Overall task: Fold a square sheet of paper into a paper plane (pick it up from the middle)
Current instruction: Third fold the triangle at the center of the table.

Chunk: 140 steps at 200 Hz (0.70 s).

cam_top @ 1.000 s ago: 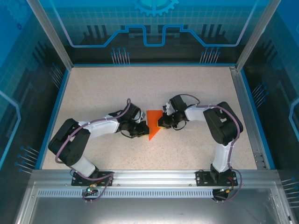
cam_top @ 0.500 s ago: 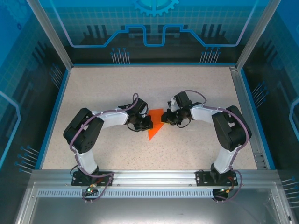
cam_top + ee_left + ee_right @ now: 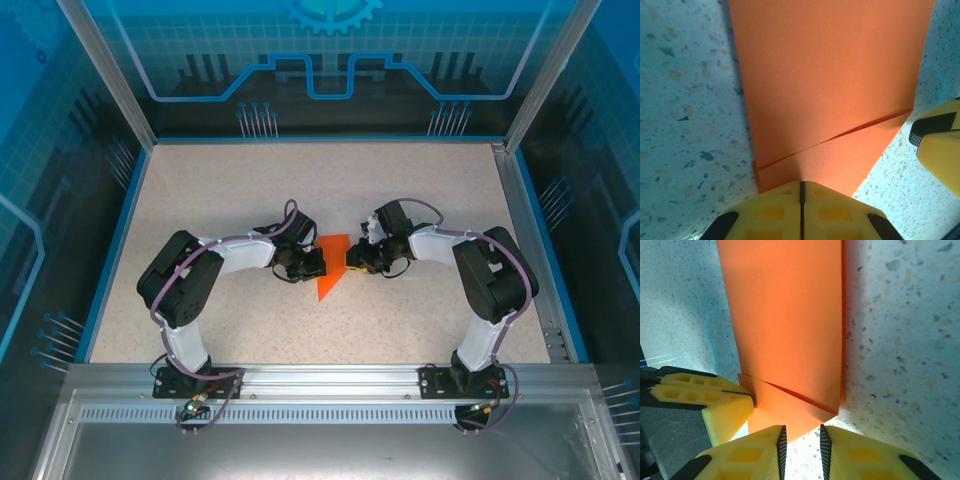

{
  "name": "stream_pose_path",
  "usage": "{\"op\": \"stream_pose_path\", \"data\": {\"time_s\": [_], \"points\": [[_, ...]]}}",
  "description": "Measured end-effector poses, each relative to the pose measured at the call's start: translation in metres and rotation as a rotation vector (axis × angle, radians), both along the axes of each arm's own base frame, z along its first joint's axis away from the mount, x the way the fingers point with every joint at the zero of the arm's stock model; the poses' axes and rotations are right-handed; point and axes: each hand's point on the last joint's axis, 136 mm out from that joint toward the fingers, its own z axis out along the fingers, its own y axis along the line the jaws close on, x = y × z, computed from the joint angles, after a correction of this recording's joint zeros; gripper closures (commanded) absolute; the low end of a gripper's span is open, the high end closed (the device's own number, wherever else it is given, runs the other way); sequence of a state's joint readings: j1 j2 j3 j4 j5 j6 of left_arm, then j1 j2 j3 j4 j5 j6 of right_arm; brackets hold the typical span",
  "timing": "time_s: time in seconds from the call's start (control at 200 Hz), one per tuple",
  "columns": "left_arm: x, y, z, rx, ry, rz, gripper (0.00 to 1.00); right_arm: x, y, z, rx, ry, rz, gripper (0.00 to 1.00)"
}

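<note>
Change, right gripper (image 3: 801, 432): a second earlier its jaws had been pressed together at the right edge of the paper. They now stood slightly apart, with a narrow gap showing between the two yellow fingers.
Change, arms: both arms had reached a little farther out over the table (image 3: 420, 190). The folded paper had stayed in place on the table.
Left gripper (image 3: 801, 187): its jaws were pressed together, with only a thin seam between the fingers and the tips at the paper's left edge. Whether a layer was caught in that seam could not be told.
Meaning for the task: the right side seemed to have let go after a fold or press. The left side alone probably steadied the sheet, which was a creased wedge and not yet a plane.
Square sheet of paper (image 3: 331, 275): it lay flat near the middle of the table as an orange wedge, broad end away from the bases and point toward them. A slanting flap edge crossed its face.
Paper and right gripper: the corner of the paper (image 3: 785, 320) lay just ahead of the parted fingertips, close to the gap and apparently not clamped.
Paper and left gripper: the paper (image 3: 830, 90) spread out ahead of the shut tips, its near edge running under them.
Between the grippers: seen from above, the left gripper (image 3: 313, 262) and right gripper (image 3: 353, 260) flanked the wedge closely on either side.
</note>
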<state>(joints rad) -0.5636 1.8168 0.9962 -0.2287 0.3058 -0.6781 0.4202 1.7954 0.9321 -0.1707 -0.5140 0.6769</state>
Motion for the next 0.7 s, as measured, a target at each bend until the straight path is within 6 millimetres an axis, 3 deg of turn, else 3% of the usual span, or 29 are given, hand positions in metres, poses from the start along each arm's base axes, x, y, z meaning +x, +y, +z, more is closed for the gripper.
{"op": "stream_pose_path", "data": {"time_s": [0.41,0.7], "points": [[0.000,0.000,0.000,0.001,-0.002,-0.004,0.91,0.002,0.008,-0.003,0.008,0.007,0.018,0.70],[0.000,0.001,0.000,0.004,-0.002,-0.003,0.91,0.009,-0.014,0.000,-0.030,-0.018,-0.047,0.67]]}}
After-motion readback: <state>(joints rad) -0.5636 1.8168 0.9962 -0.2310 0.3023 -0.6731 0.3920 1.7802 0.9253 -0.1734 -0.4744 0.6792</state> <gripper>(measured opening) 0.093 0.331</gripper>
